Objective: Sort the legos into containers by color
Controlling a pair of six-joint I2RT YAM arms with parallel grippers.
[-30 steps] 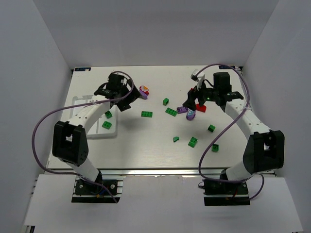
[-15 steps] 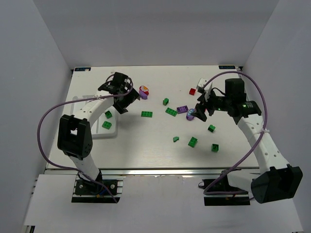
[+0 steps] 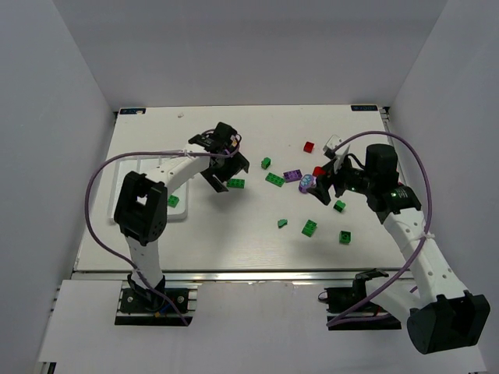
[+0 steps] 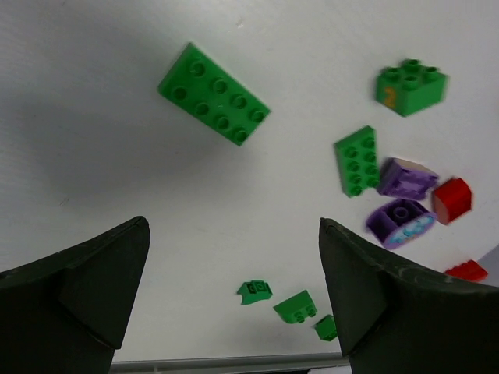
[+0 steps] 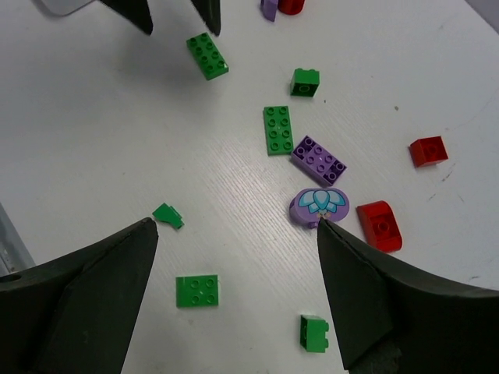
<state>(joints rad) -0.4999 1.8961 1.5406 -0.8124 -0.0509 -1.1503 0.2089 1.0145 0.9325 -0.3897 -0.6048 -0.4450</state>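
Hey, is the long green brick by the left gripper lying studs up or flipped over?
Studs up: the left wrist view shows eight studs on top of the long green brick, lying flat on the table.

white tabletop (image 3: 234,226) with a faint streaky grain, plain pale grey walls (image 3: 249,47) boxing it in on three sides, silver rail (image 3: 249,275) along the near edge, white board (image 3: 257,327) below that, small dark bits (image 3: 131,111) at the far corners, maybe brackets, too blurry to call

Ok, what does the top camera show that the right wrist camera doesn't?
Top only: the green brick in the tray. Right wrist only: the flower print on the round purple piece, just a pale blur from above. Both: the flat purple brick, a curved red brick, several loose green bricks and the left fingers.
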